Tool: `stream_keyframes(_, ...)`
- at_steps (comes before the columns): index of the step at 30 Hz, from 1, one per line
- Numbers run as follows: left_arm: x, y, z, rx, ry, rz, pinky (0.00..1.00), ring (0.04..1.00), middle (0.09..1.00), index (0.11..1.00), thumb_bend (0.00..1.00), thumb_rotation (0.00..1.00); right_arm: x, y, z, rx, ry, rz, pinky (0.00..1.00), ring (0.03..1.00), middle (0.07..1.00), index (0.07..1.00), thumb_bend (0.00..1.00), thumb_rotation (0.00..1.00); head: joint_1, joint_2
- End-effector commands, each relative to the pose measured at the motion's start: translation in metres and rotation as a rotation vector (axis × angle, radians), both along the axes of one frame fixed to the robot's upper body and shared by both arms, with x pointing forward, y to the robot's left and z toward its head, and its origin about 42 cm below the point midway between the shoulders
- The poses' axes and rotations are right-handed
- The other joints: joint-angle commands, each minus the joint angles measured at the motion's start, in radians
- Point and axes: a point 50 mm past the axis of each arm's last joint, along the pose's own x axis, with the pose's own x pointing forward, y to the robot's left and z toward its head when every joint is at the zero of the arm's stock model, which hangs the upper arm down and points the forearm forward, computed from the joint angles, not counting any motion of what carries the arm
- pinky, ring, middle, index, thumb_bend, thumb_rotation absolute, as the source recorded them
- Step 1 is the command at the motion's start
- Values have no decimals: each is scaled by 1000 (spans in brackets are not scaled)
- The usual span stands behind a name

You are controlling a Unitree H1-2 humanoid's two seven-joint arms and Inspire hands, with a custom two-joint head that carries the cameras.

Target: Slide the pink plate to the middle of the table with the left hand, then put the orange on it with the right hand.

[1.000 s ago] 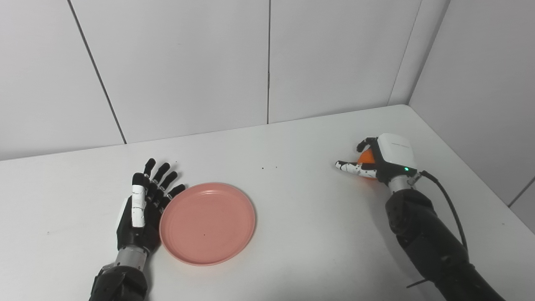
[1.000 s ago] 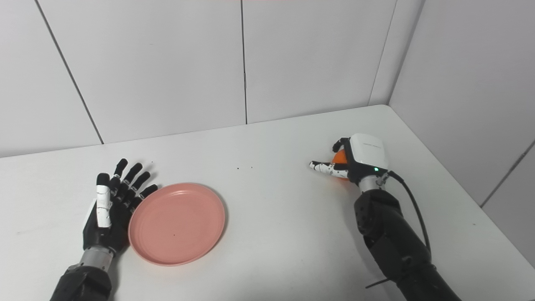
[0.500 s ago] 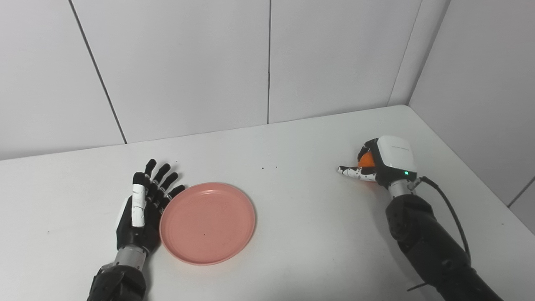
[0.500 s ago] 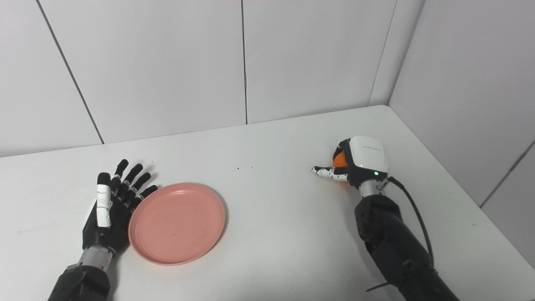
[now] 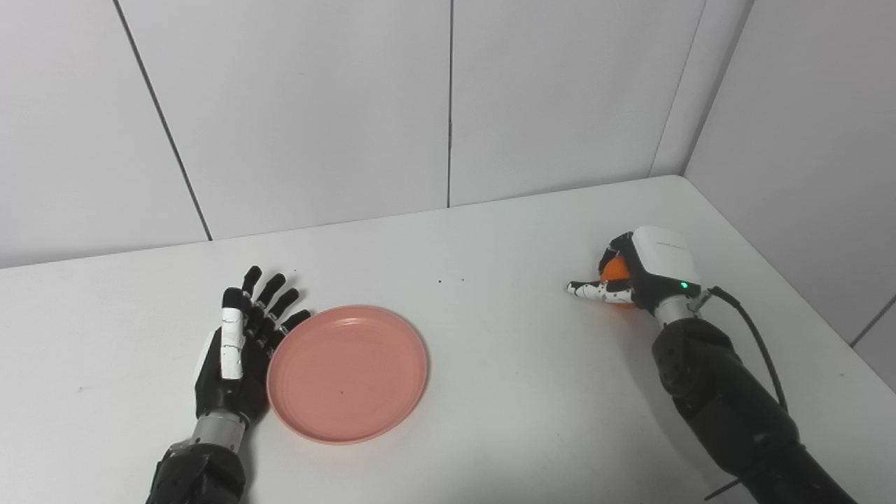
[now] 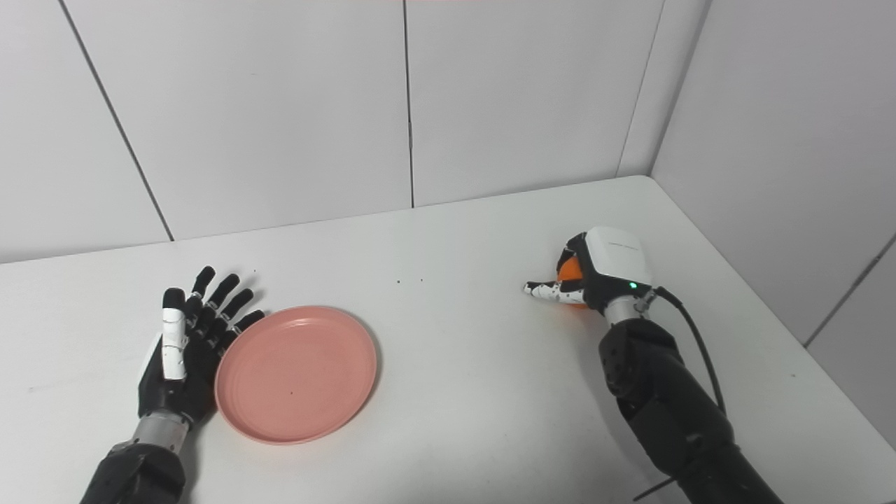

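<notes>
The pink plate [image 5: 348,372] lies flat on the white table [image 5: 490,392], left of the table's middle. My left hand [image 5: 236,350] rests open beside the plate's left rim, fingers spread and pointing away from me, touching or nearly touching the rim. At the right side, my right hand [image 5: 640,269] is curled around the orange [image 5: 615,269], of which only a small patch shows between the fingers and the white back of the hand. The thumb [image 5: 591,291] sticks out to the left, low over the table.
White wall panels close off the table at the back and on the right. A black cable [image 5: 752,336] runs along my right forearm. Two tiny dark specks [image 5: 451,281] mark the table's middle.
The right hand's fingers have closed further round the orange, and the hand has shifted slightly toward me. The left hand and the plate have not moved.
</notes>
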Motion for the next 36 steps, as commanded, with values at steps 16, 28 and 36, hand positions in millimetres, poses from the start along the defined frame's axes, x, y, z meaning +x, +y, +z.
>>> stream_keyframes(16, -13, -15, -22, 43, 106, 7, 719, 874, 912, 1000, 858, 862, 15, 40, 99, -13, -238, 198, 109, 154, 216, 273, 510, 504, 81, 12)
stream_keyframes(28, -16, -30, -23, 50, 113, 18, 707, 864, 898, 1000, 856, 873, 5, 77, 137, 16, -327, 328, 133, 186, 263, 302, 490, 498, 189, 8)
stream_keyframes(36, -19, -45, -23, 23, 128, 19, 718, 871, 894, 1000, 857, 829, 2, 99, 146, 66, -360, 405, 73, 114, 174, 217, 490, 424, 277, 5)
